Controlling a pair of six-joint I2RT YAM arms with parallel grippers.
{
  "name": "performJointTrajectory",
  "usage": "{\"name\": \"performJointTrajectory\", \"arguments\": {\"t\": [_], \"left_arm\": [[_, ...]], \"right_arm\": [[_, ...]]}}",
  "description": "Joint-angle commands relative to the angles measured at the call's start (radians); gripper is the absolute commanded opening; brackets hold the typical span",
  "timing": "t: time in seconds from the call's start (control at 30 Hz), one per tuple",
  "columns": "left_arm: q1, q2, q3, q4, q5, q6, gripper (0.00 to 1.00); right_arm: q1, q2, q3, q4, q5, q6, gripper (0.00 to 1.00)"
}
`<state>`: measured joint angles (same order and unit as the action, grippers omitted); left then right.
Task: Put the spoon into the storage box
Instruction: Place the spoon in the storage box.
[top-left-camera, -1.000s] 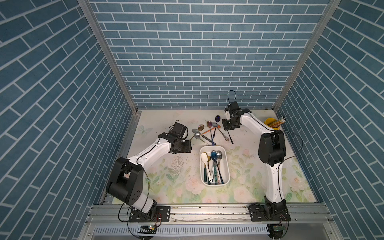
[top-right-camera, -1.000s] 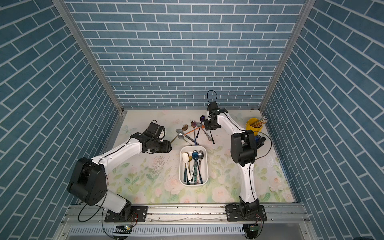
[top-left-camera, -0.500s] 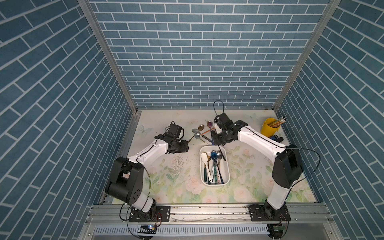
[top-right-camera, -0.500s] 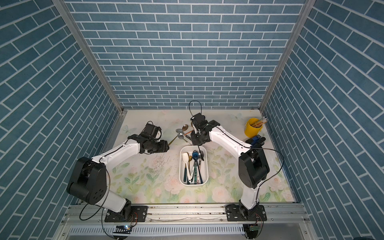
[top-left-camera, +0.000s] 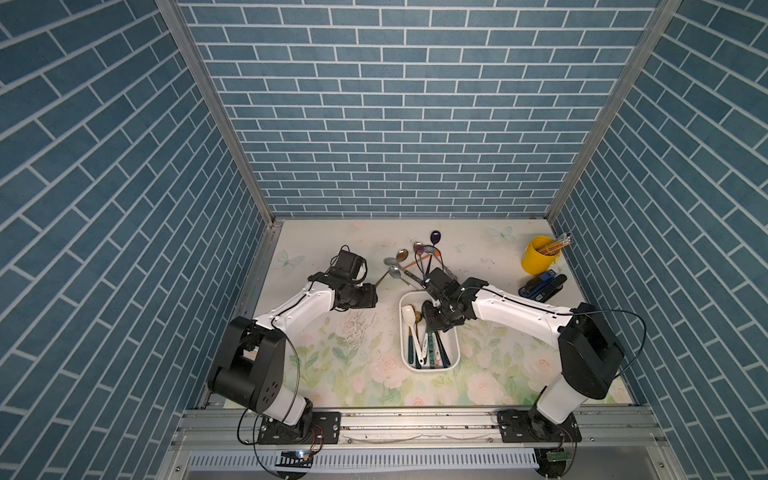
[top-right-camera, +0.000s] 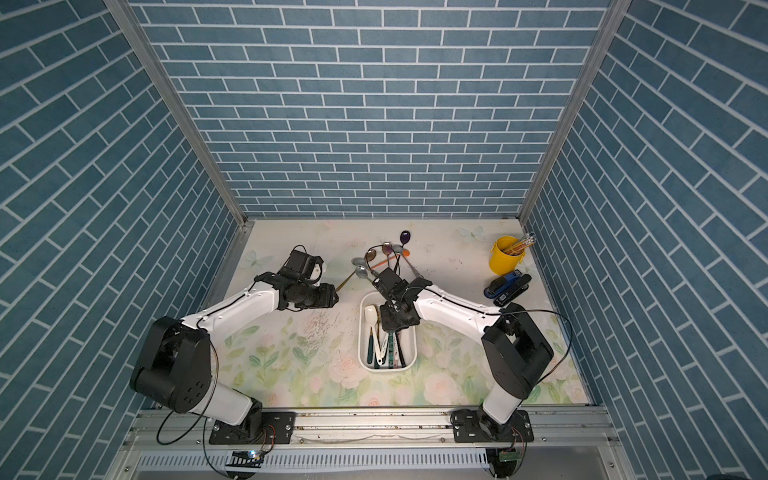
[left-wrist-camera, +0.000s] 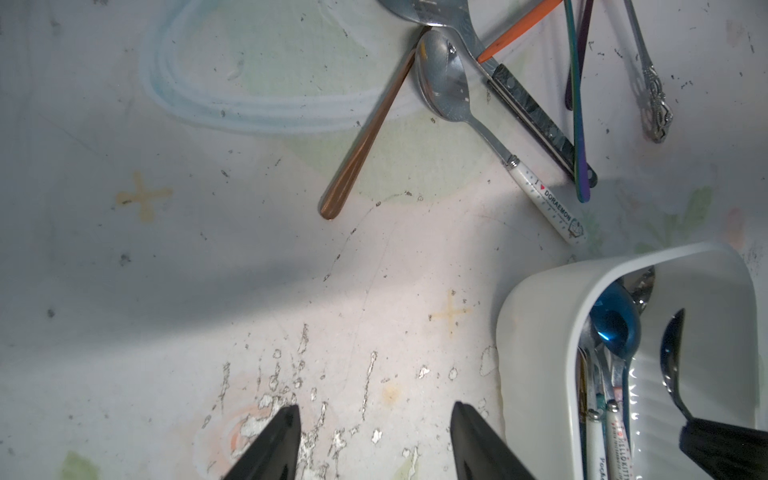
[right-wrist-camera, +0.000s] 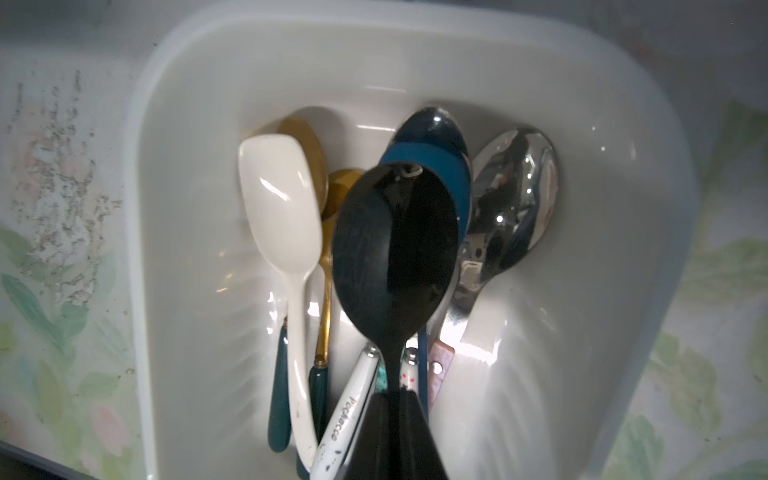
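We see the right pincer (right-wrist-camera: 395, 399) clenched on the handle of a black spoon (right-wrist-camera: 395, 257), whose bowl points toward the far end wall of the white storage box (right-wrist-camera: 139, 249). The spoon hangs inside the box's outline, over the spoons already lying there: a white ceramic spoon (right-wrist-camera: 282, 208), a gold spoon (right-wrist-camera: 309, 149), a blue spoon (right-wrist-camera: 432, 145) and a shiny steel spoon (right-wrist-camera: 515, 199). We cannot tell whether the black spoon touches any of them. In both top views the right pincer (top-left-camera: 436, 318) (top-right-camera: 395, 320) sits over the far half of the storage box (top-left-camera: 430, 368) (top-right-camera: 361, 345), which stands near the middle of the floral tabletop (top-left-camera: 332, 374). The left pincer (left-wrist-camera: 374, 415) is released and holds nothing, its two black fingers (left-wrist-camera: 286, 432) standing apart above bare, scuffed tabletop just beside the box's outer wall (left-wrist-camera: 536, 332); from that wrist view we also catch the black spoon (left-wrist-camera: 673, 361) seen edge-on inside the box. Beyond the box a loose group of spoons lies on the tabletop, among them a steel spoon with a white Doraemon handle (left-wrist-camera: 444, 79), a copper-coloured handle (left-wrist-camera: 365, 137) and an orange handle (left-wrist-camera: 519, 29). In the far right corner a yellow cup of pencils (top-left-camera: 538, 261) stands next to a blue stapler (top-left-camera: 542, 286), well apart from both pincers.
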<state>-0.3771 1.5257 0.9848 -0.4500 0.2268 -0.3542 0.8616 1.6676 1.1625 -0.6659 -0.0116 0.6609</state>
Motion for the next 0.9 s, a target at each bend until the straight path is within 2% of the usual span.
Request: {"name": "performJointTrajectory", "arguments": {"t": [0.0, 0.23, 0.3, 0.47, 0.63, 0.8, 0.87], "left_arm": [[0.006, -0.02, -0.016, 0.002, -0.001, 0.015, 0.63], [0.006, -0.025, -0.028, 0.01, 0.005, 0.0, 0.63], [0.007, -0.022, -0.026, 0.014, 0.008, -0.006, 0.63], [0.006, -0.01, -0.004, -0.001, -0.005, -0.003, 0.63], [0.006, 0.007, 0.031, -0.016, -0.011, 0.001, 0.63], [0.006, 0.018, 0.066, -0.031, -0.004, 0.017, 0.63], [0.007, 0.018, 0.074, -0.036, -0.007, 0.022, 0.63]], "right_arm": [[0.002, 0.023, 0.009, 0.032, 0.03, 0.024, 0.0], [0.002, 0.078, 0.005, 0.048, 0.049, 0.019, 0.02], [0.002, 0.078, -0.001, 0.048, 0.057, 0.018, 0.05], [0.002, 0.056, 0.036, 0.006, 0.093, -0.001, 0.23], [-0.002, 0.044, 0.163, -0.092, 0.154, -0.076, 0.28], [-0.078, 0.044, 0.278, -0.121, 0.164, -0.188, 0.28], [-0.148, 0.07, 0.33, -0.121, 0.098, -0.268, 0.28]]}}
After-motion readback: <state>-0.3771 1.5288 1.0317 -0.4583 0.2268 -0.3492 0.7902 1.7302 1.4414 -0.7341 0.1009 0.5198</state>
